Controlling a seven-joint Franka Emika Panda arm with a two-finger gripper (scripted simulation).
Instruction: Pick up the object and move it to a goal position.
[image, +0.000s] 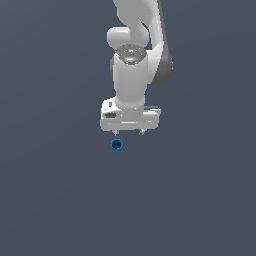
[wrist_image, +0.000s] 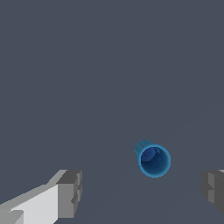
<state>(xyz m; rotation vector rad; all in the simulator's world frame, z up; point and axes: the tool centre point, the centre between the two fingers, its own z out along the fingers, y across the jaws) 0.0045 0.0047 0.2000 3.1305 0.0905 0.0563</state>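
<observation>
- Two grey fingertips (wrist_image: 70, 192) sit closest to the wrist camera, spread wide apart with nothing between them; the gripper (wrist_image: 142, 192) is open and empty.
- Seen from the exterior view, the gripper (image: 129, 132) hangs on the white arm (image: 131, 65), pointing down, just above the blue cup (image: 116, 146).
- On the plain grey tabletop (image: 50, 200) the blue cup (wrist_image: 153, 160) stands upright with its hollow mouth facing up. Nothing touches it.
- It does not sit centred under the gripper: in the exterior view it lies toward that view's left, roughly below one fingertip, and in the wrist view it is nearer one fingertip than the other.
- The cup looks small, stiff and light, so lifting it should need little force. Its smooth round wall may slip or roll out of a pinch that lands off-centre.
- A sound hold would be across the outer wall, just below the wider rim band, with one fingertip on each side.
- Before that, the gripper probably needs to shift sideways until the cup sits in the middle of the gap, then lower.
</observation>
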